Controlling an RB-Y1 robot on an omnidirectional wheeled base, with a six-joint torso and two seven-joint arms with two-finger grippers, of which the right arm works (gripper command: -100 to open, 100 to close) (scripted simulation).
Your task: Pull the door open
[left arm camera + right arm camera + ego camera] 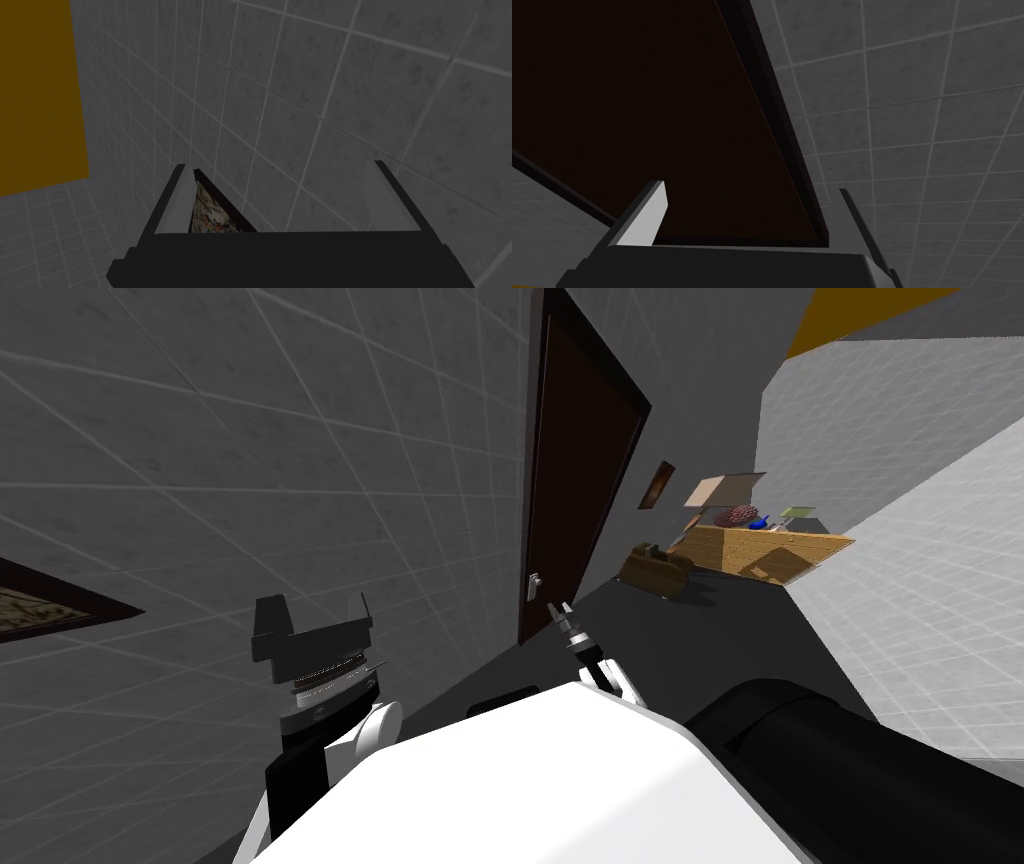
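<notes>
Head view: your right gripper is pointing at the dark brown door, tips just beside its pale handle. Right wrist view is giving you the fingers spread apart, with door panel between them. Your left gripper is hovering raised by the tiled wall, fingers apart.

A small gap of open air lay between the right gripper and the door handle. The door and tiled wall closed off the way ahead; the wooden table stood well apart.
</notes>
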